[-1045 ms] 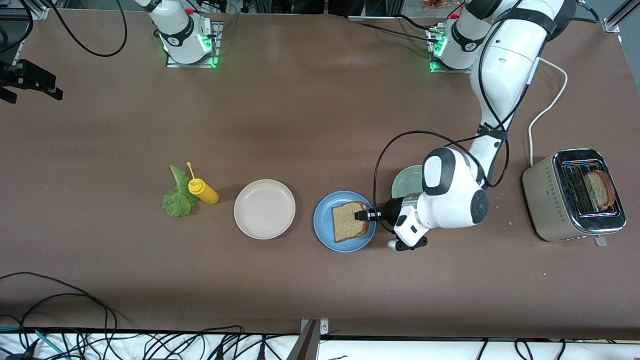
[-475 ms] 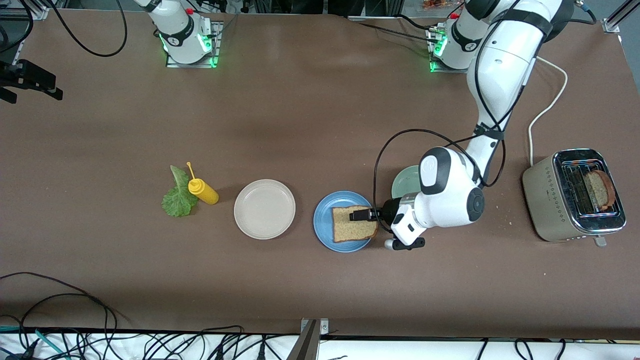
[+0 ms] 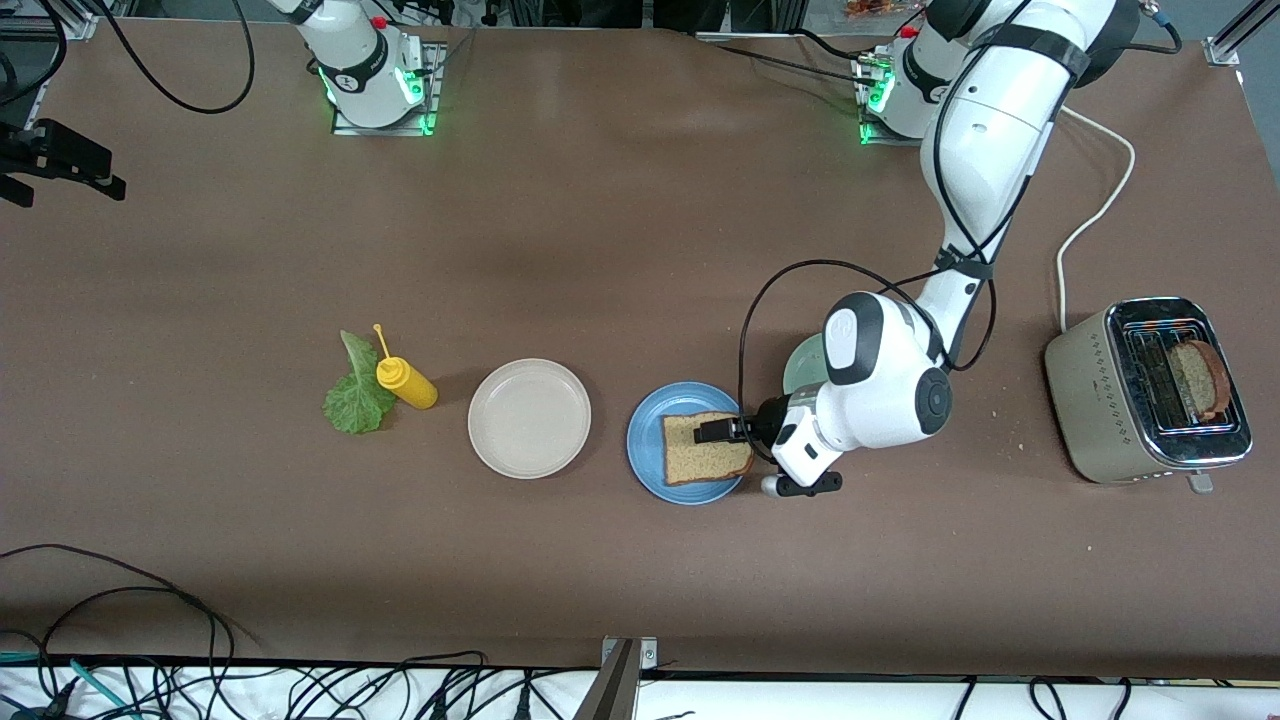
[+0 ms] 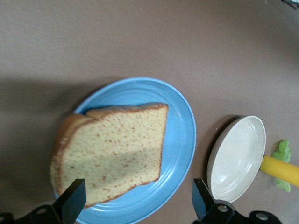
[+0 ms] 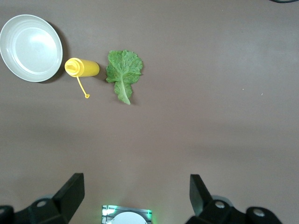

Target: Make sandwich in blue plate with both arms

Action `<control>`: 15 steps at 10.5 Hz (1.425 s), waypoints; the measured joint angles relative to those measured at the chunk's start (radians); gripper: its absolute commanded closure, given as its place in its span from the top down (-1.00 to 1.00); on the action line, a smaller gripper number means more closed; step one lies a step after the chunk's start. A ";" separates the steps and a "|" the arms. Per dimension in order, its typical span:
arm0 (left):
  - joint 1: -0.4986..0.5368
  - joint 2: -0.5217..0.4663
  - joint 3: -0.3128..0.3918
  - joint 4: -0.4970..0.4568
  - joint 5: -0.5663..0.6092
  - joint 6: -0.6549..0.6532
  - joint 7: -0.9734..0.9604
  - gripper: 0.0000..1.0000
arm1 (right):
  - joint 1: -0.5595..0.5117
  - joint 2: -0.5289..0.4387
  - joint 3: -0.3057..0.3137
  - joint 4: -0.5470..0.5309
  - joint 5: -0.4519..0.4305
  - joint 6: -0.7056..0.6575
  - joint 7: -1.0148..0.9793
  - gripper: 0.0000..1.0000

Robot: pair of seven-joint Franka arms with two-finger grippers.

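On blue plate [image 3: 643, 461]: bread slice [image 3: 703, 462] flat. Over it, left gripper [image 3: 712, 430], fingers wide, empty. Right gripper [image 5: 135, 198] waiting high over bench [image 3: 620, 250], fingers wide.

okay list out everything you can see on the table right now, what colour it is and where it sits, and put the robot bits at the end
bread slice on plate: one, brown, lying flat on the blue plate
blue plate: one, mid-blue, between the cream plate and the mint plate
cream plate: one, cream-white, bare, beside the blue plate toward the right arm's end
mint plate: one, pale green, partly hidden under the left arm
lettuce leaf: one, green, beside the yellow bottle
yellow squeeze bottle: one, standing upright between the lettuce and the cream plate
toaster: one, silver, at the left arm's end
bread slice in toaster: one, brown, standing in a slot
left gripper: fingers open, over the plated bread slice
right gripper: fingers open, waiting high above the table
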 measured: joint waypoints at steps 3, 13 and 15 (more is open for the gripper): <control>0.024 -0.041 0.068 0.010 0.000 -0.106 0.004 1.00 | 0.000 0.000 0.001 0.000 0.000 0.000 0.000 1.00; 0.159 -0.445 0.207 0.006 0.519 -0.751 0.019 1.00 | 0.001 0.002 0.003 -0.001 0.000 -0.001 0.000 1.00; 0.179 -0.529 0.208 0.004 0.571 -0.808 0.019 1.00 | 0.001 0.003 0.003 -0.001 0.000 -0.001 0.000 1.00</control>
